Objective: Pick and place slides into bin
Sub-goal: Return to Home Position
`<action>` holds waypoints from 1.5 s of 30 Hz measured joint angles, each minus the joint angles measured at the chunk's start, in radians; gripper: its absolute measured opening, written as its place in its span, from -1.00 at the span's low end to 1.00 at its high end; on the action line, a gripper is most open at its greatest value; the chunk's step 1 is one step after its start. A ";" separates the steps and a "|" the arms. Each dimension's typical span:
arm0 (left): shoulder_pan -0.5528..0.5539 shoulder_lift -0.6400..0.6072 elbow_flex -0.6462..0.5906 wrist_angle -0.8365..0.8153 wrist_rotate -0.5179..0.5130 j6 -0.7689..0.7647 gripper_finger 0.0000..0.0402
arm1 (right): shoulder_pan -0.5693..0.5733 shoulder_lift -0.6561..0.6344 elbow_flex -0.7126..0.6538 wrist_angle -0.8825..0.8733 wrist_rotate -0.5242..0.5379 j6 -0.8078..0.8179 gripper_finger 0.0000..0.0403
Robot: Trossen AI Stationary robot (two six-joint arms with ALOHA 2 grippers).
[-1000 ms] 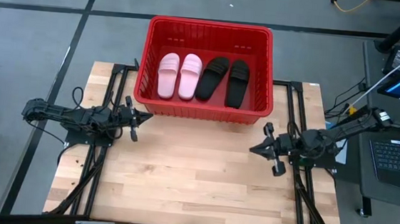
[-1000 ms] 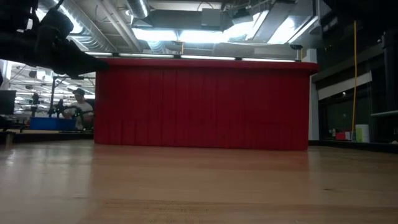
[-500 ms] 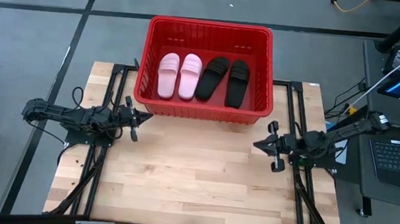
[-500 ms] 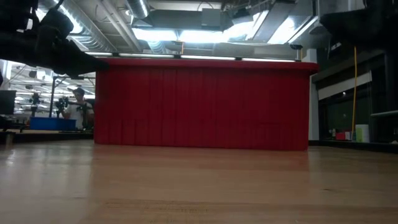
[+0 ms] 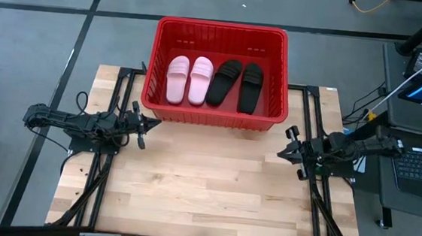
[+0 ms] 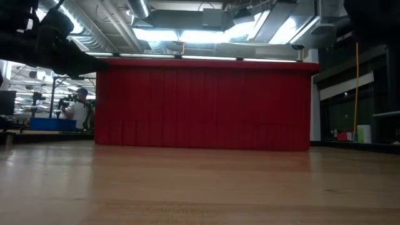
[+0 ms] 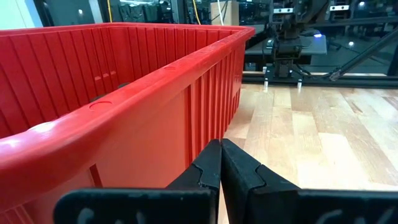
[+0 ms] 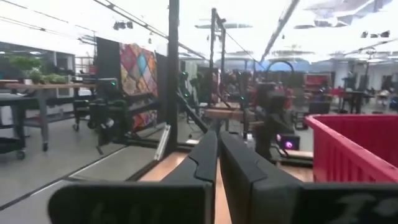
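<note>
The left pincer [image 5: 149, 122] is clenched on nothing near the left front corner of the bin [image 5: 222, 27]. The right pincer [image 5: 285, 149] is likewise clenched empty near the right front corner. For the return home, each arm is best drawn back outward and level, away from the rim, so that nothing is nudged. Counted: one red bin at the far edge of the counter [image 5: 205, 193], holding two pink slides [image 5: 177, 79] and two black slides [image 5: 251, 87] side by side, none left outside

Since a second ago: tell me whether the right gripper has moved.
Yes. In the high view the right gripper has drawn back toward the right edge of the table, which has not moved.
</note>
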State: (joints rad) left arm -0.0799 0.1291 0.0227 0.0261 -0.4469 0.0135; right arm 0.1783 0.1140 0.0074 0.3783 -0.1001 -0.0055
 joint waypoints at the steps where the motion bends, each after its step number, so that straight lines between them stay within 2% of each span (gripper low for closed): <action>1: 0.000 0.000 0.000 0.000 0.000 0.000 -0.99 | -0.012 -0.008 0.000 -0.017 -0.001 0.002 -0.89; 10: 0.000 0.000 0.000 0.000 0.000 0.000 -0.99 | -0.055 -0.114 0.001 -0.204 0.001 -0.022 -0.89; 17: 0.000 0.000 0.000 0.000 0.000 0.000 -0.99 | -0.055 -0.108 0.001 -0.251 0.001 0.054 -0.89; 45: 0.000 0.000 0.000 0.000 0.000 0.000 -0.99 | -0.055 -0.108 0.001 -0.249 0.002 0.053 -0.90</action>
State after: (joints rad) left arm -0.0799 0.1289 0.0227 0.0261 -0.4469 0.0135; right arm 0.1234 0.0059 0.0082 0.1291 -0.0982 0.0475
